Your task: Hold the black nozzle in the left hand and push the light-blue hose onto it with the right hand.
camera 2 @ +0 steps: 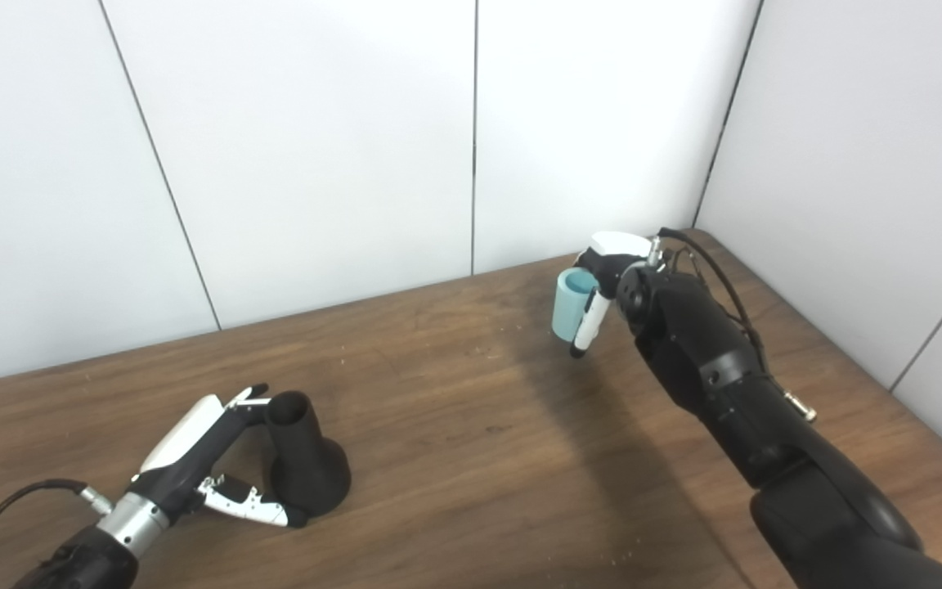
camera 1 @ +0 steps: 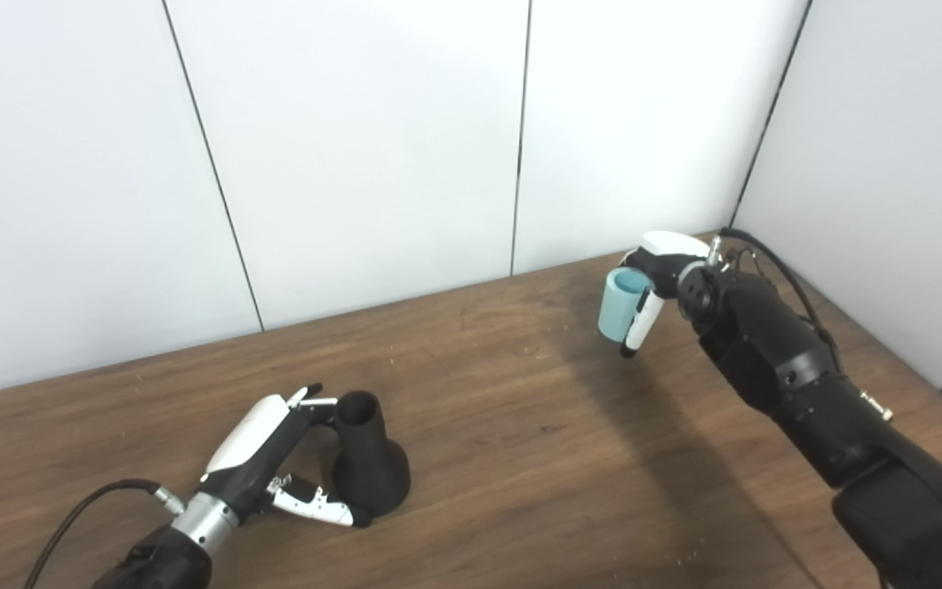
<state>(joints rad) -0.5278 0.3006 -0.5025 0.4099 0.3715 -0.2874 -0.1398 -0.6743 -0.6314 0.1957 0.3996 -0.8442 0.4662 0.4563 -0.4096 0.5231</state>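
Left hand [camera 1: 275, 458] at seven o'clock seemingly grips the black nozzle [camera 1: 369, 466]; right hand [camera 1: 667, 278] at two o'clock is still partly open around the light-blue hose [camera 1: 622, 304]. Next: bring them together.

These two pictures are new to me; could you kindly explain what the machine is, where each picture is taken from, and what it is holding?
Both pictures come from two cameras side by side on a humanoid robot's head, so they show one scene from slightly different spots. The black arms entering from the bottom are the robot's own, each ending in a fingered hand. The left hand has its fingers and thumb around a black nozzle, which stands on the wooden table with its wide base down and its opening up. The right hand, near the far corner, is still partly open around a short light-blue hose. The two parts are well apart, so they are not yet joined. White wall panels stand behind.
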